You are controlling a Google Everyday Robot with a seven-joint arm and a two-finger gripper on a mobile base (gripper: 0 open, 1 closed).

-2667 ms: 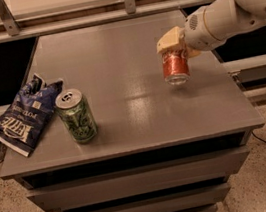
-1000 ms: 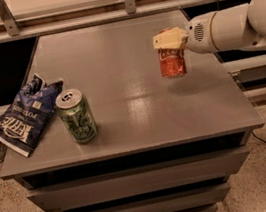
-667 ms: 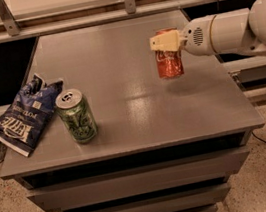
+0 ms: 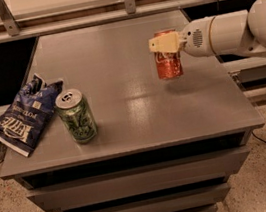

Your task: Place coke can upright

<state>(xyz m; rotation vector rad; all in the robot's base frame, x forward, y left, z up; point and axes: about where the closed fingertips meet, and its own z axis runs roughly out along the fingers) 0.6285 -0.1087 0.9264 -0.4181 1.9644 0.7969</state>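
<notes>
Clamping the coke can (image 4: 169, 66) near its top, with the gripper (image 4: 164, 44) at the can's 12 o'clock. Straightened from the earlier tilt and lifted slightly.

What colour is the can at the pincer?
Red-orange coke can, pincer gripping its top; camera view.

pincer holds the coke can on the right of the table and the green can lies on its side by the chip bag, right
No: the camera view shows the green can standing upright. The pincer does hold the coke can at the right of the table, and the green can is by the chip bag.
</notes>
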